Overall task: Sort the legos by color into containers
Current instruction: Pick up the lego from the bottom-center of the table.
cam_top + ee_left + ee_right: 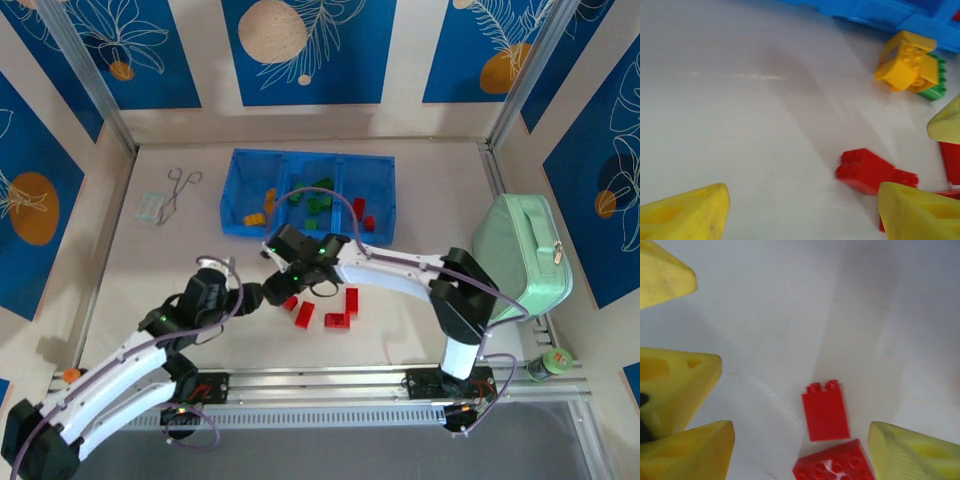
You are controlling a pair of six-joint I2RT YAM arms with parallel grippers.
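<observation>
Right wrist view: a red lego [825, 410] lies loose on the table below the open right end effector [802, 432].

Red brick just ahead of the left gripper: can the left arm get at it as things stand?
Probably yes. The left gripper stands open, with bare table between it and the red brick. A yellow finger, apparently the other arm's, sits close beside the brick, so the arms might bump.

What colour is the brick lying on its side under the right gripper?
Red. The small studded plastic brick shows best in the right wrist view.
</observation>
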